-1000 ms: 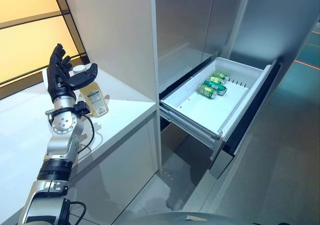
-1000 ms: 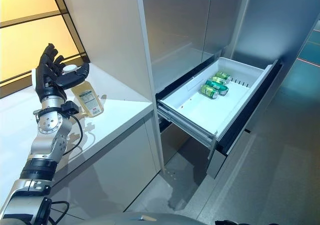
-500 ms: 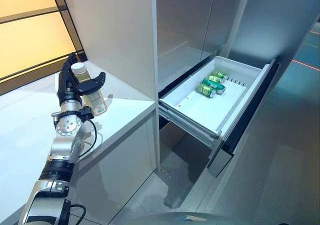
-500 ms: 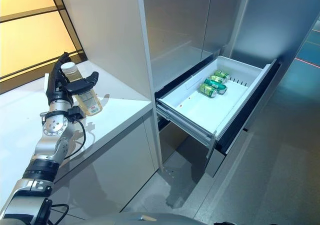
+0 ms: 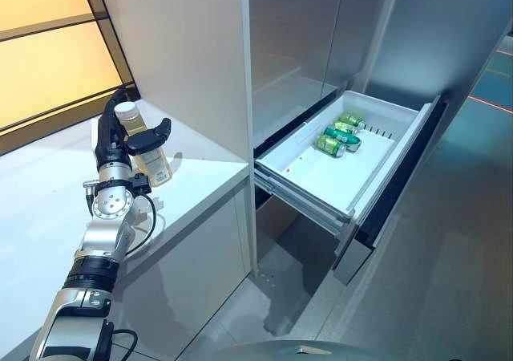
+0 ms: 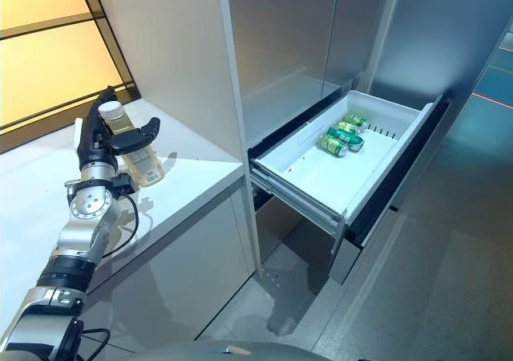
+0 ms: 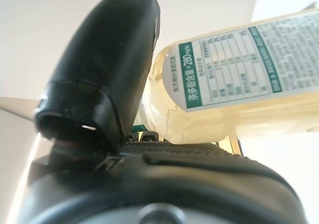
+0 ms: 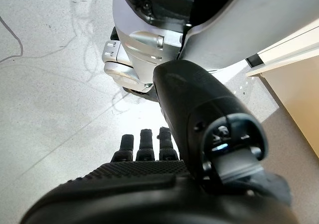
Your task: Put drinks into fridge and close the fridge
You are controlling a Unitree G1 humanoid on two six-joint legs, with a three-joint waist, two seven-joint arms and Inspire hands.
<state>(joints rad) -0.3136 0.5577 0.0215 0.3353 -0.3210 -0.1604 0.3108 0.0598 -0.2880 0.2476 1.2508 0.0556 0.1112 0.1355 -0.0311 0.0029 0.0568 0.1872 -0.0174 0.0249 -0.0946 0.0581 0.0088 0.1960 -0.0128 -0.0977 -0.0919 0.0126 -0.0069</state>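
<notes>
A clear bottle of pale yellow drink with a white cap stands on the white counter. My left hand is up against it, with straight fingers behind it and the thumb across its front. The bottle's label side faces the camera in the left wrist view. The fridge's white drawer is pulled out on the right, with green cans lying at its far end. My right hand hangs over the grey floor with relaxed fingers and holds nothing.
A tall white cabinet side stands between the counter and the fridge. The counter's edge drops to the grey floor. The drawer's dark front juts out into the floor space.
My left hand has moved from spread wide above the counter to around the bottle, which now stands between thumb and fingers. The thumb has not drawn in.
</notes>
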